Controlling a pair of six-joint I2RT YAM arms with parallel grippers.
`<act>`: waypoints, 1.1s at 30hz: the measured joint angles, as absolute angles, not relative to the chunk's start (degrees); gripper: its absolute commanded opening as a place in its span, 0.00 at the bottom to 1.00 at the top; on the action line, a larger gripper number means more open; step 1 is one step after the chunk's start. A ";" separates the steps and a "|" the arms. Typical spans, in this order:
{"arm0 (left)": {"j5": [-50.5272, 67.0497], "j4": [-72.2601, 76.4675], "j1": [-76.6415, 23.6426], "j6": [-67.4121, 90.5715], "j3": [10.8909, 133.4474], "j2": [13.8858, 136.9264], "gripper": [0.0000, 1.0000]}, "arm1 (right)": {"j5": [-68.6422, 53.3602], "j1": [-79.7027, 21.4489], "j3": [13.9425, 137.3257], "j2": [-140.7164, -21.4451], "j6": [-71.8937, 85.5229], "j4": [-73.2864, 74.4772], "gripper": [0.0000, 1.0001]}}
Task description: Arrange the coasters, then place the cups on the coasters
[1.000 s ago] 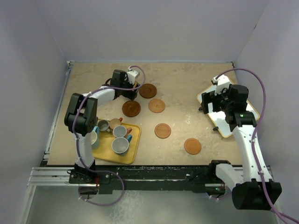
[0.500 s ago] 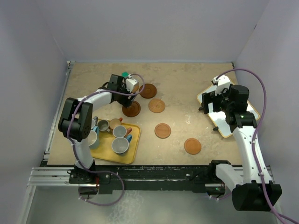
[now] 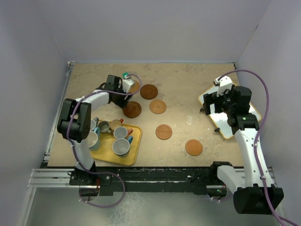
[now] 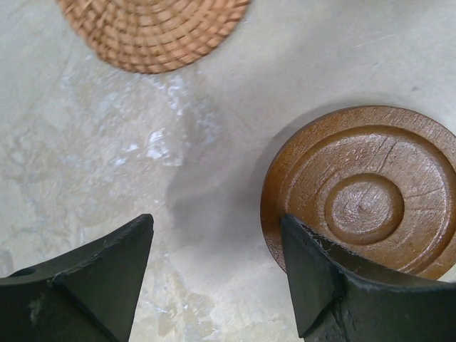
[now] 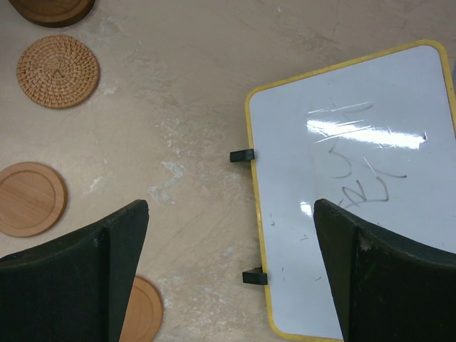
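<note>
The white board with a yellow rim [image 5: 356,214], on the right side of the sandy table [image 3: 188,80], is showing only faint grey scribbles that are too thin to read. The left gripper [image 4: 214,228] is hanging low over the far left part of the table. Its two black fingers are standing apart with only bare table between them, and it is holding nothing. A dark brown round wooden coaster [image 4: 363,199] with ring grooves is lying just beside one finger, and I cannot tell if they are touching. A woven orange coaster [image 4: 153,28] is lying a little beyond it. The right gripper [image 5: 229,210] is hovering over the left edge of the white board, spread wide and empty. The other coasters [image 3: 163,131] are lying flat across the middle of the table. The cups [image 3: 121,147] are sitting close together on the yellow tray [image 3: 106,154] at the near left.
</note>
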State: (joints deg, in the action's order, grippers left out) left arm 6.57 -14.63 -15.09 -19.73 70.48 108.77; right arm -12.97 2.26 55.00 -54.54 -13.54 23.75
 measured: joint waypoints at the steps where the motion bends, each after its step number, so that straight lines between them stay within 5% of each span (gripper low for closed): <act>1: 6.50 -14.61 -14.61 -19.66 70.48 108.77 0.68 | -12.97 2.26 55.00 -54.54 -13.56 23.77 1.00; 28: 13.87 -12.62 -12.47 -18.26 66.89 107.22 0.70 | -12.95 2.26 55.00 -54.59 -13.76 23.79 1.00; 33: 12.60 -12.95 -12.56 -18.70 68.51 108.86 0.64 | -12.95 2.26 55.00 -54.70 -13.76 23.81 1.00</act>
